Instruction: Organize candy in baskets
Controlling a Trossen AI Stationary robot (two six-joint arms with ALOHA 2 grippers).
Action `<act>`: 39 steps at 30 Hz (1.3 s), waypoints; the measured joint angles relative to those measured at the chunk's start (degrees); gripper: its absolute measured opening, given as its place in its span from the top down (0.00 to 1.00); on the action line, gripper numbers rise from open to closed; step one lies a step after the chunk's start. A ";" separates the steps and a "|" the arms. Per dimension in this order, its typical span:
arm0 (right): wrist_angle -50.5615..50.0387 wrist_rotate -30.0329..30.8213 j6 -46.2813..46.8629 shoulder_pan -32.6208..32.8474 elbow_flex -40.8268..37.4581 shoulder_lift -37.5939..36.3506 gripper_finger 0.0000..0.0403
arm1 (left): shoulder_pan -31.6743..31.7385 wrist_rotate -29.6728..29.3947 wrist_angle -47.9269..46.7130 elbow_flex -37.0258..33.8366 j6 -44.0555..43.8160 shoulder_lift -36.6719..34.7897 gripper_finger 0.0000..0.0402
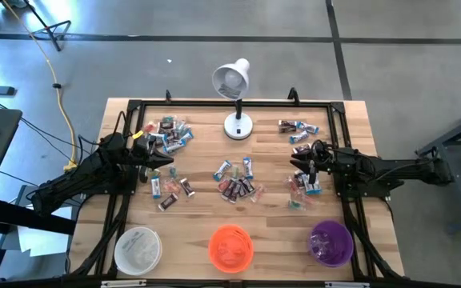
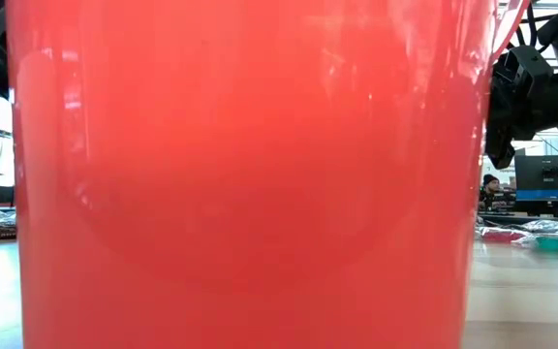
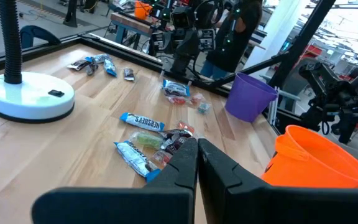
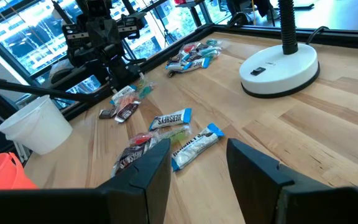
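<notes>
Wrapped candy lies in loose heaps on the wooden table: a middle heap (image 1: 238, 180), a left heap (image 1: 170, 188), a far-left heap (image 1: 170, 132), a far-right heap (image 1: 298, 128) and a right heap (image 1: 302, 188). Along the near edge stand the white basket (image 1: 138, 250), the orange basket (image 1: 230, 246) and the purple basket (image 1: 330, 242). My left gripper (image 1: 169, 162) hovers shut at the table's left, pointing toward the middle heap (image 3: 148, 134), with nothing held. My right gripper (image 4: 197, 155) hovers open at the right, with nothing between its fingers, candy (image 4: 179, 134) ahead of it.
A white desk lamp (image 1: 232, 80) stands on its round base (image 1: 238, 126) at the far middle. A black frame (image 1: 214, 104) runs around the table. In the low view the orange basket (image 2: 250, 174) fills nearly the whole picture. A person (image 2: 489, 184) sits in the room beyond.
</notes>
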 joint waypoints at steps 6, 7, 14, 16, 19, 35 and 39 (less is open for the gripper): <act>0.01 0.00 0.00 0.01 0.02 0.00 0.62 | -0.01 -4.50 0.22 0.00 -1.18 0.00 1.00; 0.00 0.00 0.02 0.00 0.02 0.00 0.62 | -0.01 -6.00 0.22 0.00 -3.28 0.00 1.00; 0.00 0.00 0.00 0.00 0.02 0.00 0.62 | -0.01 -16.76 3.62 0.00 -19.12 -0.02 1.00; 0.00 0.00 0.00 0.00 0.00 0.00 0.62 | 0.01 -17.56 3.59 0.00 -22.76 -0.02 1.00; 0.01 0.00 0.00 0.00 0.00 0.00 0.62 | 0.01 -17.90 2.99 0.00 -26.43 0.00 1.00; -0.02 0.00 0.01 0.02 0.02 0.00 0.62 | 0.01 -24.54 3.52 0.00 -24.41 -0.02 1.00; -0.04 0.00 0.01 0.02 0.01 0.01 0.62 | 0.01 -25.44 2.90 0.00 -23.47 -0.02 1.00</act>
